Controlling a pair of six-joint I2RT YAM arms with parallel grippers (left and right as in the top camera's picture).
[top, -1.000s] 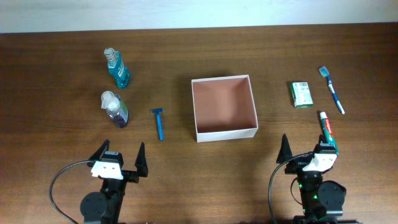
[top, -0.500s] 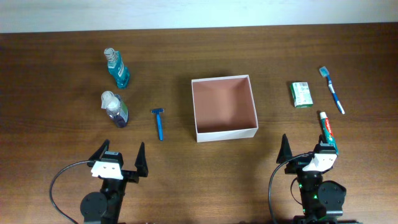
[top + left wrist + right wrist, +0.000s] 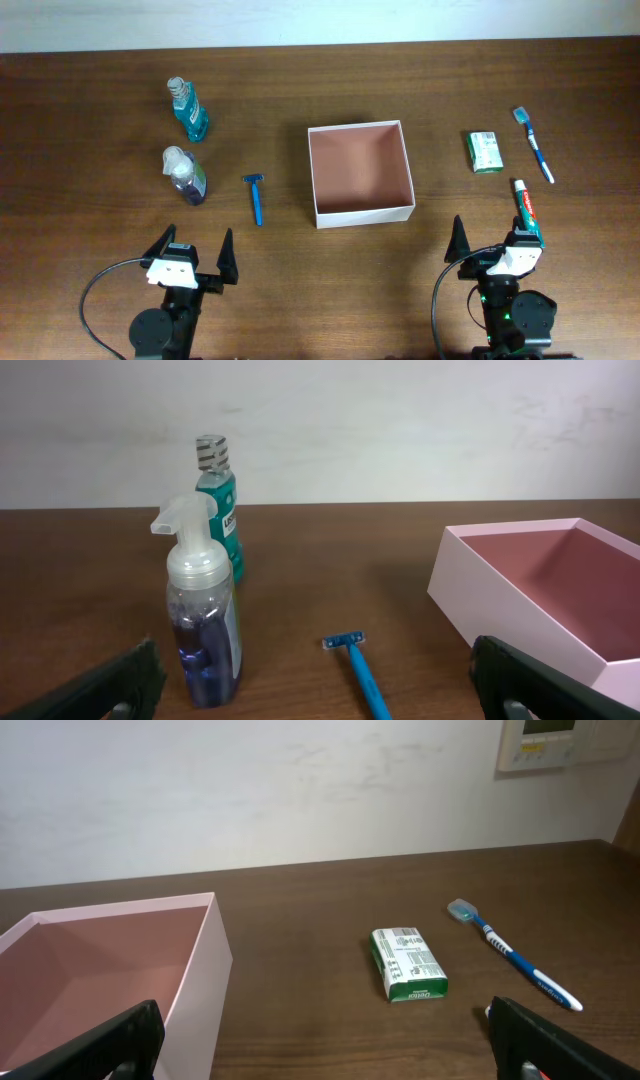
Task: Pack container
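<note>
The container [image 3: 366, 212], a square shallow box with white walls and a pinkish-brown inside, sits empty at the table's middle. Left of it lie a blue razor [image 3: 256, 198], a purple pump bottle [image 3: 185, 175] and a teal mouthwash bottle [image 3: 188, 110]. To its right are a green-and-white packet [image 3: 485, 151], a toothbrush [image 3: 534, 145] and a toothpaste tube [image 3: 526, 208]. My left gripper [image 3: 195, 246] stands open near the front edge, below the razor [image 3: 360, 672]. My right gripper [image 3: 498, 240] is open too, its right finger beside the toothpaste tube. Neither holds anything.
The left wrist view shows the pump bottle [image 3: 205, 622] close ahead, the mouthwash bottle [image 3: 220, 510] behind it and the container's corner [image 3: 460, 590] at right. In the right wrist view the container wall [image 3: 200, 1005] is at left, with the packet [image 3: 407, 963] and toothbrush [image 3: 512, 957] ahead.
</note>
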